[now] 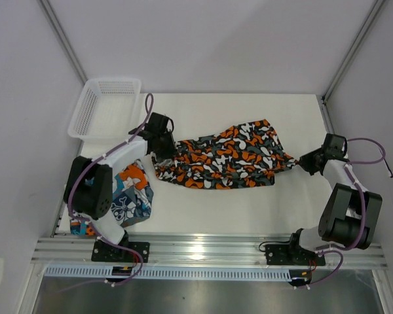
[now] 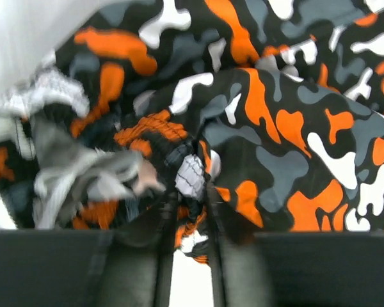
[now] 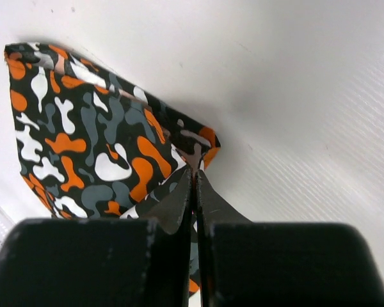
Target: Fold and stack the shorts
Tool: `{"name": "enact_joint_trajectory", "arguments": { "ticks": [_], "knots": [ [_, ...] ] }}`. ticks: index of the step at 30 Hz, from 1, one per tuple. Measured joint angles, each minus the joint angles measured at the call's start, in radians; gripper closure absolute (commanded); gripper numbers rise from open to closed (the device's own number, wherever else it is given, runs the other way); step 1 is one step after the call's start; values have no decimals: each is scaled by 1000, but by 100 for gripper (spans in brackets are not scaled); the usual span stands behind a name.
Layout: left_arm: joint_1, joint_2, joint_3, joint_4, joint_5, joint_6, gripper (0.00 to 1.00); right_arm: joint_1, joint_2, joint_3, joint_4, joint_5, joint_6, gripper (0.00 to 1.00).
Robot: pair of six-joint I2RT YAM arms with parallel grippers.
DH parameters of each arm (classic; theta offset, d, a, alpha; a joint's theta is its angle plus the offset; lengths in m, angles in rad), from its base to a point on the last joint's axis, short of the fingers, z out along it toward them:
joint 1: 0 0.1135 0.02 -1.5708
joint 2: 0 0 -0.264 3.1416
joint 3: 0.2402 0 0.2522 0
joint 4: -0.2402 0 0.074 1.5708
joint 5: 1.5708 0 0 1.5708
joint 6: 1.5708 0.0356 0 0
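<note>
The left end effector (image 1: pixel 162 154) (patchwork shorts (image 1: pixel 132 194) heaped beside its arm) is opening over the left end of the camouflage shorts (image 1: pixel 226 157); their long axis runs across the counter (image 1: pixel 249 209) to the right end effector (image 1: pixel 306 161), clamped on the opposite corner.

The camo shorts (image 1: pixel 223 157), blotched orange, black, white and grey, lie rumpled and stretched left to right across the middle of the top view, with the left end bunched and the right corner drawn to a point. The patchwork shorts (image 1: pixel 134 196), teal-blue, orange and white, lie crumpled at lower left, near the camo pair's left end.
</note>
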Motion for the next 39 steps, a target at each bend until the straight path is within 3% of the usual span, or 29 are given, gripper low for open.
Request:
{"name": "enact_joint_trajectory", "arguments": {
  "ticks": [6, 10, 13, 20, 27, 33, 39],
  "knots": [
    [98, 133, 142, -7, 117, 40, 33, 6, 124, 116, -9, 15, 24, 100],
    [150, 153, 180, 32, 181, 44, 17, 13, 204, 192, -4, 19, 43, 100],
    [159, 115, 98, 126, 214, 35, 8, 21, 243, 215, 2, 22, 51, 100],
    [142, -211, -363, 381, 314, -35, 6, 34, 262, 215, 14, 26, 68, 100],
    [38, -477, -606, 625, 322, -53, 5, 45, 261, 212, 47, 34, 66, 100],
    [3, -497, -689, 796, 337, -53, 6, 48, 261, 197, 74, 32, 63, 100],
    [-22, -425, -689, 858, 306, -55, 7, 46, 261, 180, 98, 14, 58, 100]
  ]
}}
